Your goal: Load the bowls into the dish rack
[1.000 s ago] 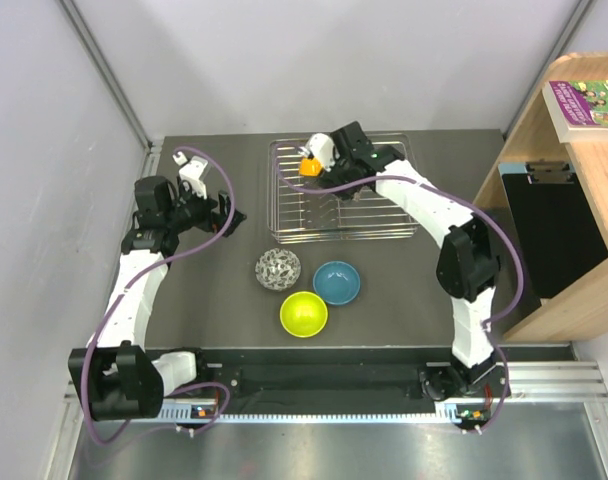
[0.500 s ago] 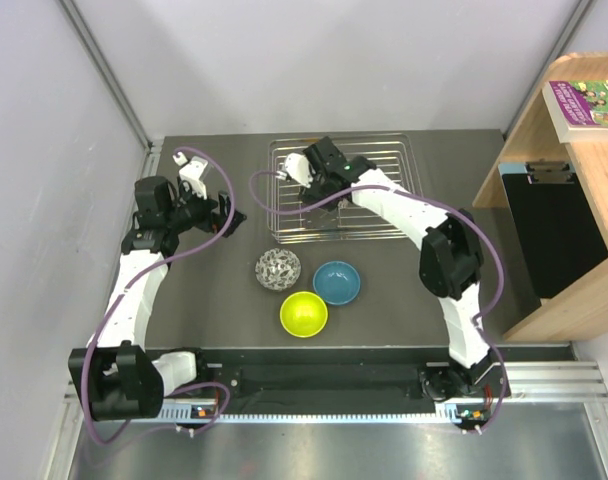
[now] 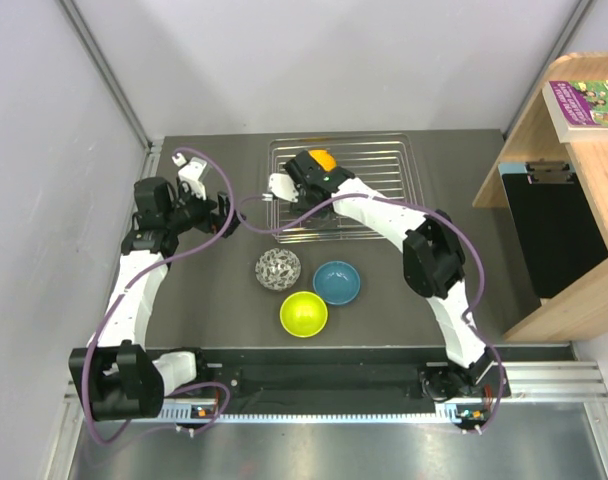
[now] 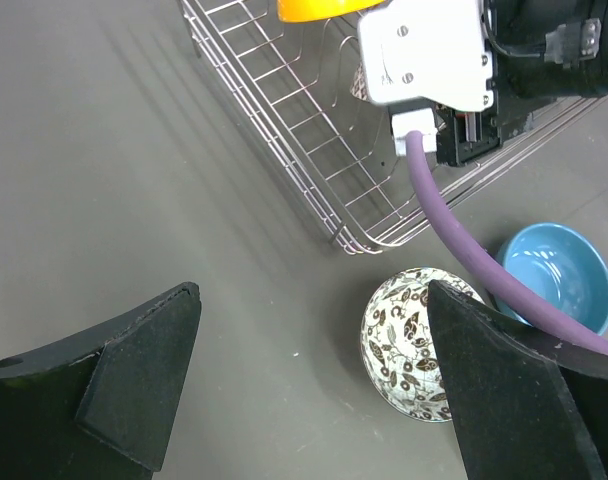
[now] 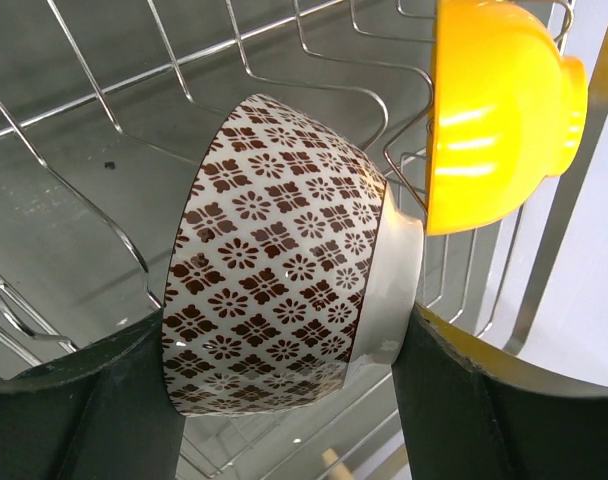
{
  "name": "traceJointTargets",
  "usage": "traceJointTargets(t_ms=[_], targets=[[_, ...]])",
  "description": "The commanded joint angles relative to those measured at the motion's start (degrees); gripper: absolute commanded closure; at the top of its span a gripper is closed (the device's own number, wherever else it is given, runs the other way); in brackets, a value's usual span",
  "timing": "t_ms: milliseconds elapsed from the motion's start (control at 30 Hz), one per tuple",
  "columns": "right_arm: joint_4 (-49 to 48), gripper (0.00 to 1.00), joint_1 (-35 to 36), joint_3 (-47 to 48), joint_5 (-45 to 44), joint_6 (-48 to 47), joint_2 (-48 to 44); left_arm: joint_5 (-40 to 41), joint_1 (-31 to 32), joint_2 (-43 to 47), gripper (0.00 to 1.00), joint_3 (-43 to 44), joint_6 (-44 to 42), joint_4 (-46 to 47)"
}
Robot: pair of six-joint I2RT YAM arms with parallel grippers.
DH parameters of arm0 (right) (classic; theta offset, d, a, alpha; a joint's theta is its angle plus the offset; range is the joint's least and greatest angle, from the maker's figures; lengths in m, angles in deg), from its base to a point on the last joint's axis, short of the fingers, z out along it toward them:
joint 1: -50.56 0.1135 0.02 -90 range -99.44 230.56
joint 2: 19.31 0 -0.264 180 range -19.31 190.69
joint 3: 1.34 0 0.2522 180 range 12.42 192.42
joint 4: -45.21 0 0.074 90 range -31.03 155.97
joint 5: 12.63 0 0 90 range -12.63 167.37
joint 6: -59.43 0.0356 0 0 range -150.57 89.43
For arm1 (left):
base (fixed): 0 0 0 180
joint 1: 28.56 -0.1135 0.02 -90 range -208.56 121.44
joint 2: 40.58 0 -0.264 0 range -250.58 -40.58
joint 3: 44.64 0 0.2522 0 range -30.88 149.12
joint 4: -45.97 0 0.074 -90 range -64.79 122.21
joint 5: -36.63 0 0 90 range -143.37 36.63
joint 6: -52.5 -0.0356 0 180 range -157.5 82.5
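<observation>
Step in hand: seating the brown-patterned bowl (image 5: 274, 290) in the dish rack (image 3: 389, 185). The bowl is clasped from foot to rim by the right gripper (image 5: 284, 395), one finger on each side. It is held on edge inside the rack, just beside the orange bowl (image 5: 494, 120), which is already stood on edge between the wires.

Its axis lies roughly level, slightly tilted. The pale foot is turned toward the orange bowl, whose mouth appears to face back.

The rim is best lowered into a free wire slot, clear of the orange bowl, and let go only once it is borne by the wires.

The left gripper (image 4: 314, 380) is spread wide and empty over the table. The mosaic bowl (image 3: 278, 268), blue bowl (image 3: 336, 283) and lime green bowl (image 3: 303, 314) remain unloaded.
</observation>
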Motion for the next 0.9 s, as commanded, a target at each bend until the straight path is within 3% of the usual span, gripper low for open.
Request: traceJointTargets(t_ms=[0, 133, 267, 367, 500, 867], targets=[[-4.8, 0.88, 1.6, 0.7, -3.9, -5.3, -0.9, -1.5, -0.4, 1.0, 0.01, -0.4, 0.3, 2.8], [-4.8, 0.71, 2.1, 0.7, -5.2, -7.0, -0.4, -1.6, -0.5, 1.1, 0.01, -0.5, 0.2, 3.0], [-4.1, 0.31, 2.5, 0.7, -5.7, -7.9, -0.8, -1.8, -0.5, 1.2, 0.01, -0.5, 0.2, 2.9], [-3.9, 0.15, 2.6, 0.1, -5.2, -8.0, -1.6, -1.9, -0.6, 1.2, 0.01, -0.5, 0.2, 2.9], [-5.2, 0.04, 2.5, -2.8, -4.6, -7.8, -3.1, -1.3, -1.0, 1.6, 0.01, -0.4, 0.8, 3.1], [-6.2, 0.00, 2.3, -5.1, -0.9, -0.8, -10.5, -1.1, -7.5, 0.0, 0.01, 3.8, 4.0, 3.8]])
